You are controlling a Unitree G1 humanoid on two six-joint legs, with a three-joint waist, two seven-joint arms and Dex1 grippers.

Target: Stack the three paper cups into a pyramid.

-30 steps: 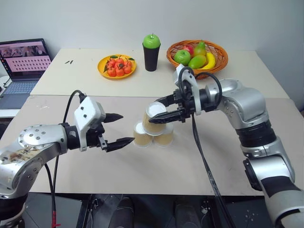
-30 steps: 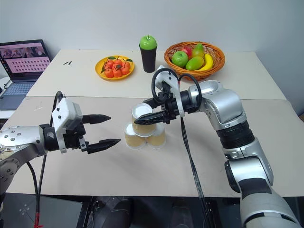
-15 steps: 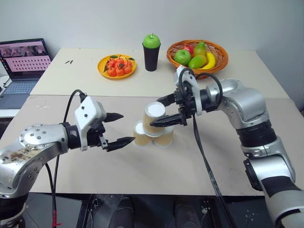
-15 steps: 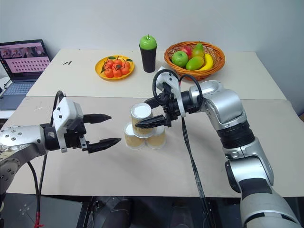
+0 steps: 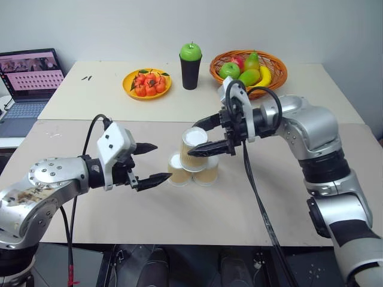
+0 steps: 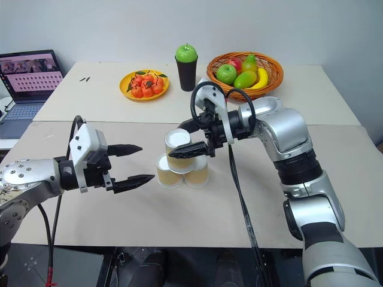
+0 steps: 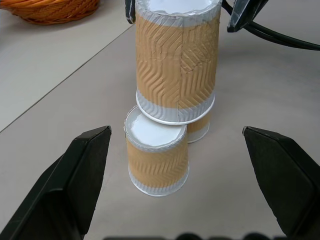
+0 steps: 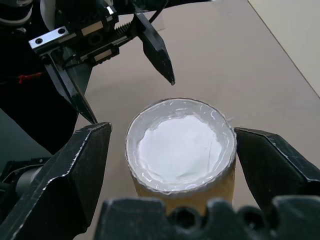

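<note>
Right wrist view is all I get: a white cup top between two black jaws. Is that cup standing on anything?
Observer: Yes. That top cup rests on two lower cups standing side by side on the table.
Operator: So the pyramid is built! Is anything else nearby?
Observer: Farther back, a black cup topped with a green apple stands between a yellow plate of orange fruit and a fruit basket.
Operator: Anything off to the side?
Observer: An open laptop sits at the robot's far left.
</note>
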